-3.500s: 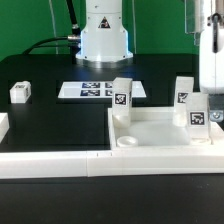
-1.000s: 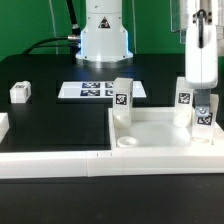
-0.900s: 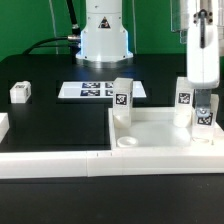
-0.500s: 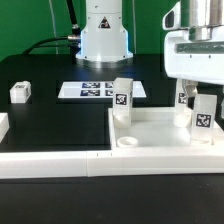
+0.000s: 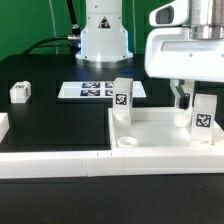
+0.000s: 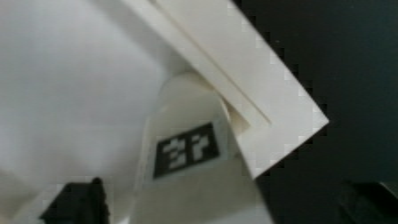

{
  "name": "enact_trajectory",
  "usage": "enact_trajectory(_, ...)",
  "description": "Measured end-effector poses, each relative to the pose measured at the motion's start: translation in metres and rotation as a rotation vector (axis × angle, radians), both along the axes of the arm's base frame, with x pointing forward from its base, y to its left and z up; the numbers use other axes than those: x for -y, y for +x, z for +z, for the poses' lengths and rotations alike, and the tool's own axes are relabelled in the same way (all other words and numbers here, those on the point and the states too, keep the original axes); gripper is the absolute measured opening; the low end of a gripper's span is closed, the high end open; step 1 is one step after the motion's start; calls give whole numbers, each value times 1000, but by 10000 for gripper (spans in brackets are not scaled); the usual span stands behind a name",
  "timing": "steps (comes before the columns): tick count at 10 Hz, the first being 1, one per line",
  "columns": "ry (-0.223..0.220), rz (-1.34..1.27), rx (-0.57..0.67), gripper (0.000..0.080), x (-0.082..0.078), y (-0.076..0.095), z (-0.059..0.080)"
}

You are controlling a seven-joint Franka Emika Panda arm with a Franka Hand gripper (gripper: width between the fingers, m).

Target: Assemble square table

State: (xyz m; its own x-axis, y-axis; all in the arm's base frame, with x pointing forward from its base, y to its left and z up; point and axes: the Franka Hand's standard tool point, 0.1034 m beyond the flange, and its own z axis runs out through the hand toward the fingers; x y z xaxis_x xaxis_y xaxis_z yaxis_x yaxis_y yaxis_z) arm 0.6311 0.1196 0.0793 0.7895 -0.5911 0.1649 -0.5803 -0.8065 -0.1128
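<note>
Since the earliest picture the gripper [image 5: 184, 97] has mostly been turned in place, so the upper right of the exterior view is now filled by it and the rear right corner is covered. Its jaws are held wide apart: in the wrist view the dark fingertips [image 6: 80, 200] are seen far from each other, with a tagged leg [image 6: 187, 150] between them and touched by neither. Which leg that is cannot be told.

On the table top [image 5: 160, 135], at the lower right of the exterior view, the left leg [image 5: 122, 97] is seen upright at the rear left corner and the right leg [image 5: 203, 118] upright near the right edge. The near socket [image 5: 128, 142] is left empty. A loose leg [image 5: 20, 92] is seen at the left edge, well apart from the top.

Most of the work is judged done; at least this last leg remains to be fitted.
</note>
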Motion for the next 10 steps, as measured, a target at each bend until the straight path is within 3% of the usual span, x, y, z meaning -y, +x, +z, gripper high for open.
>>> enact_trajectory(2,3,-19,4,649,0,-1,-1)
enact_trajectory(3,2,-18,4,502,1,-1,-1)
enact_trajectory(4,3,-22,4,502,1,-1,-1)
enact_trajectory(5,26,-123,4,360,0,-1,-2)
enact_trajectory(6,39,-203,-1,296,3,-2,-3)
enact_trajectory(8,77,-396,-5,296,4,-3,-4)
enact_trajectory(10,144,-730,-23,296,3,-6,-4)
